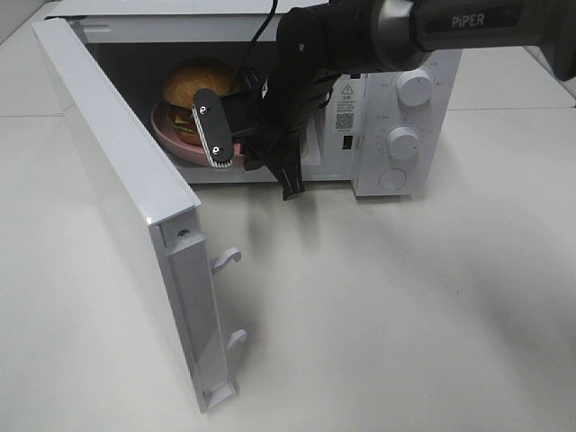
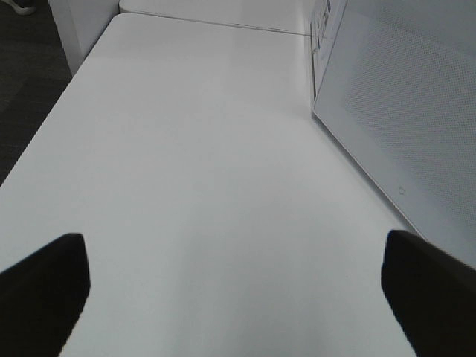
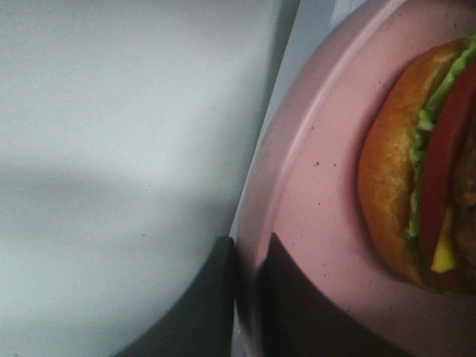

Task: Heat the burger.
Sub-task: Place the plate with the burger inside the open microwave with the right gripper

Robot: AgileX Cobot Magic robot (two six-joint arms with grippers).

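Note:
The burger (image 1: 196, 83), with a golden-brown bun, green lettuce and yellow cheese, sits on a round pink plate (image 1: 173, 142) inside the open microwave (image 1: 396, 135). My right gripper (image 3: 249, 297) reaches into the cavity from the right and is shut on the pink plate's rim (image 3: 312, 171), beside the burger (image 3: 416, 186) without touching it. Seen from above, the right arm and its camera housing hide the plate's near right edge. My left gripper (image 2: 234, 282) is open over bare white tabletop, nothing between its fingers. It lies outside the high view.
The microwave door (image 1: 117, 180) stands swung wide open toward the front left, its latch hooks (image 1: 227, 259) sticking out. That door's outer face (image 2: 416, 111) rises close to the left gripper. Control knobs (image 1: 414, 87) line the microwave's right panel. White table (image 1: 405, 315) lies in front.

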